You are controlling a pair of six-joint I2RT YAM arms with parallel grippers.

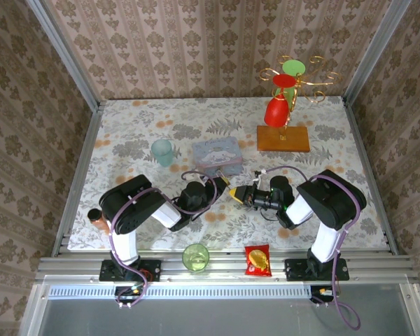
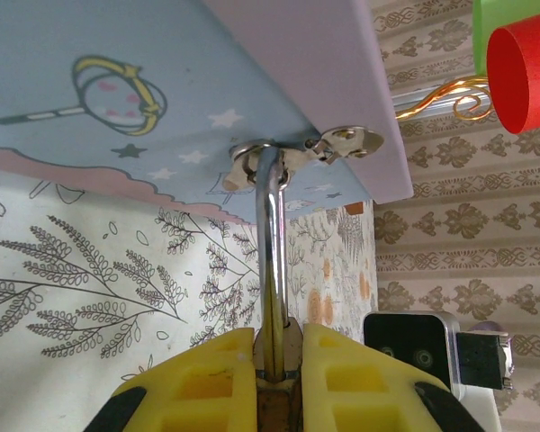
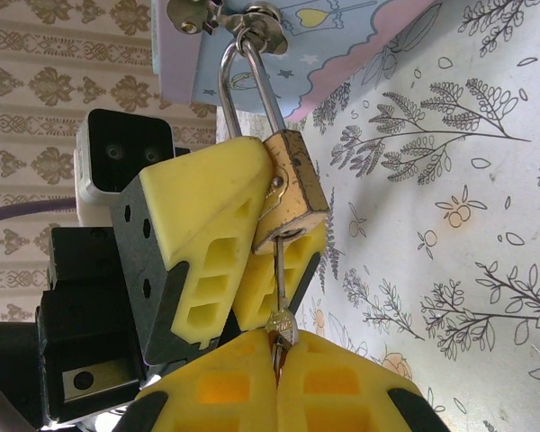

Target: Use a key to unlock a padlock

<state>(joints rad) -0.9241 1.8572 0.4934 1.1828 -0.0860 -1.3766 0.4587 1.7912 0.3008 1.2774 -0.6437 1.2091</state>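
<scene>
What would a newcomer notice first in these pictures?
The two yellow-fingered hands meet nose to nose at mid-table. The left hand clamps the brass padlock, which hangs by its shackle from the clasp of the pale blue tin. The right hand holds the key, which enters the padlock's bottom end. After that, the bright red cup on its wooden-based stand at the far right.

No legible text anywhere

The head of the key [image 3: 279, 279] is buried in the right tool [image 3: 277, 349], its tip seemingly hidden inside the padlock [image 3: 297, 184].
</scene>
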